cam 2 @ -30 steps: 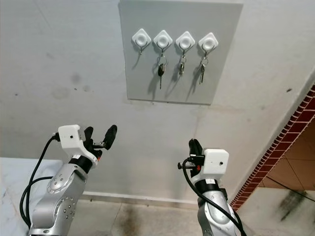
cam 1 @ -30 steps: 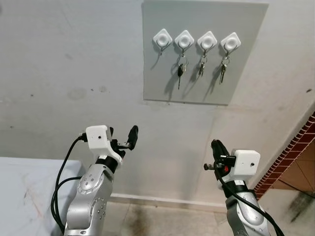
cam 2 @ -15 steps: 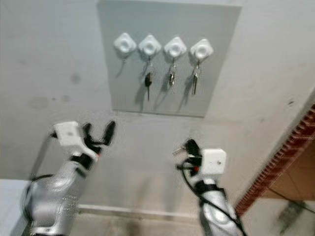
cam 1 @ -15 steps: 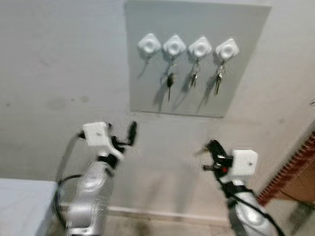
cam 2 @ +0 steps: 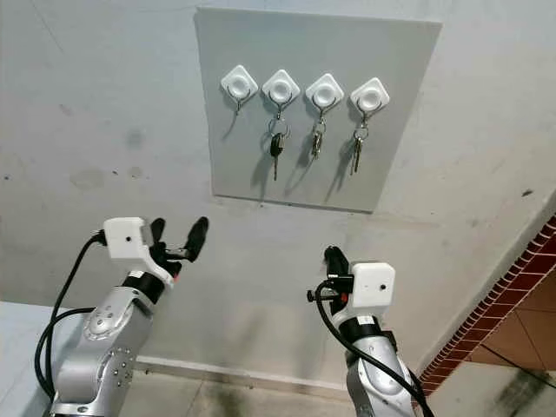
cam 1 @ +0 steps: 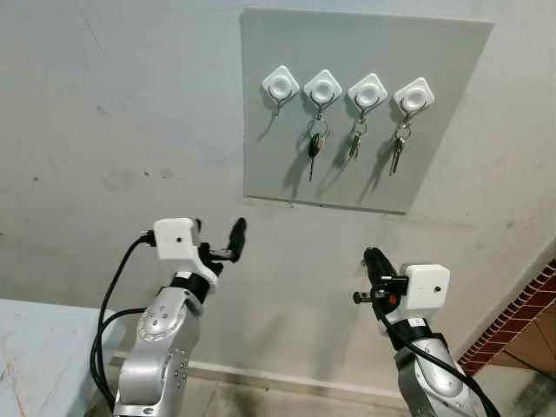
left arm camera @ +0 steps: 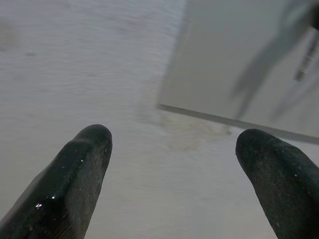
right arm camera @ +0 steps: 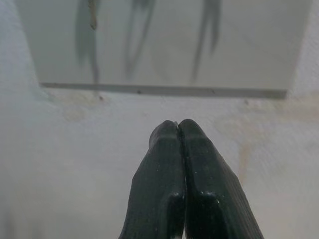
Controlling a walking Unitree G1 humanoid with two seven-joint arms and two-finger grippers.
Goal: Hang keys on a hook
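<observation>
Facing a pale grey wall in the left eye view, with a grey board fixed high up, above and ahead of both grippers. Carrying four white hooks in a row. Hanging three sets of keys from the three hooks nearer the right gripper's side; leaving the hook farthest toward the left gripper's side bare. Raising the left gripper toward the wall, below the board's lower corner, well apart from the keys, fingers standing open and gripping nothing. Pointing the right gripper upward, below the board's lower edge, under the hook at that end. Showing a red brick edge low beside the right arm and a pale table beside the left arm.

Showing the same wall in the right eye view, with the board and keys again above both grippers; left gripper spread wide, right gripper pressed together.

Looking past two black fingers set wide apart in the left wrist view, with nothing between them; board's lower corner ahead, key shadows falling across it.

Looking along two fingers pressed tight together in the right wrist view, clasping a small thin thing, likely a key, at the tips; board's lower edge lying straight ahead, streaked with key shadows.
</observation>
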